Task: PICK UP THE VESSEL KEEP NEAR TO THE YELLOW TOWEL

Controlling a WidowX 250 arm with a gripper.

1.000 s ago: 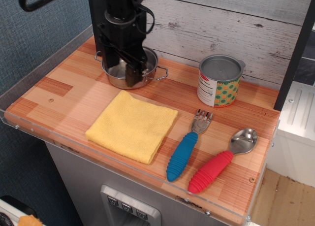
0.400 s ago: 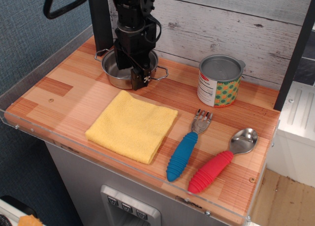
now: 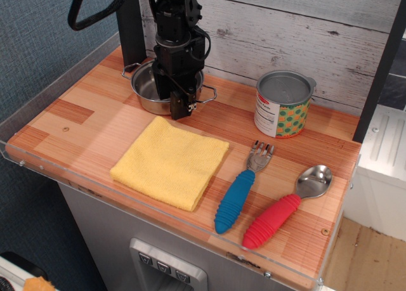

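A small shiny steel pot point(image 3: 147, 88) sits at the back left of the wooden surface point(image 3: 82, 113), against the plank wall, just behind the yellow towel point(image 3: 170, 161). Your end effector point(image 3: 177, 101) hangs at the pot's front rim, one finger seemingly inside the bowl and one outside; whether it is pinching the wall you cannot tell from here. Expect the pot to be light, rigid and slick, so a pinch on the thin polished wall could slide. The wire loop handle point(image 3: 207, 94) on the right offers a hold but may let the pot tilt. A can point(image 3: 283, 104), a fork point(image 3: 242, 187) and a spoon point(image 3: 288, 206) lie well to the right.
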